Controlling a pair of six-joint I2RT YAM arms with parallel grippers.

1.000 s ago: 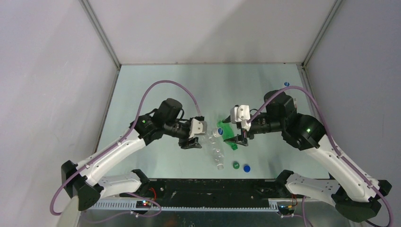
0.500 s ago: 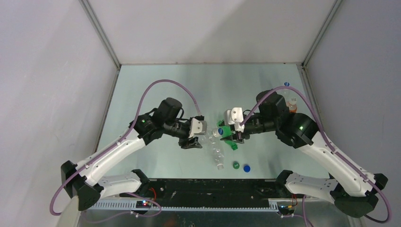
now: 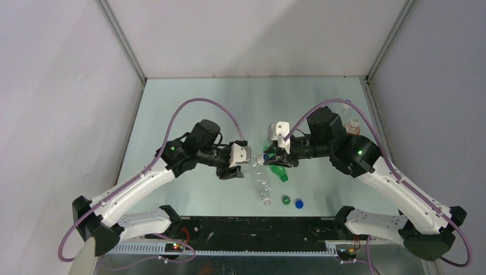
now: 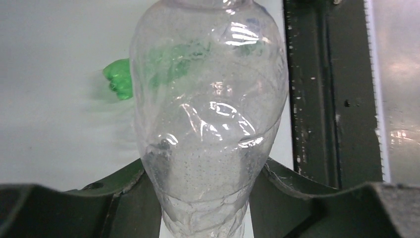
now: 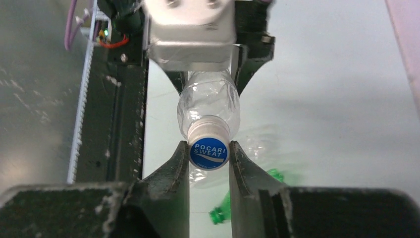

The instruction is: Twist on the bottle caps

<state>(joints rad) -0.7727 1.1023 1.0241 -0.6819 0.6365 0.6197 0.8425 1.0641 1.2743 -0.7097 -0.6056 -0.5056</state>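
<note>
My left gripper [image 3: 234,170] is shut on a clear bottle [image 3: 253,165], held above the table with its neck up towards the right; in the left wrist view the bottle [image 4: 208,124] fills the space between the jaws. My right gripper [image 5: 209,154] is shut on the white-and-blue cap [image 5: 209,148], which sits on that bottle's [image 5: 210,101] neck. In the top view the right gripper [image 3: 271,158] meets the bottle's mouth. A green cap [image 3: 285,200] and a solid blue cap [image 3: 298,203] lie loose near the front edge.
A green bottle [image 3: 279,173] lies on the table under the right gripper, and it also shows in the left wrist view [image 4: 119,79]. A second clear bottle [image 3: 263,190] lies nearer the front. An orange bottle [image 3: 353,127] stands at the right. A black rail [image 3: 246,229] runs along the near edge.
My right gripper has closed on the white-and-blue cap, at the mouth of the clear bottle. The left arm and its bottle have stayed still.
</note>
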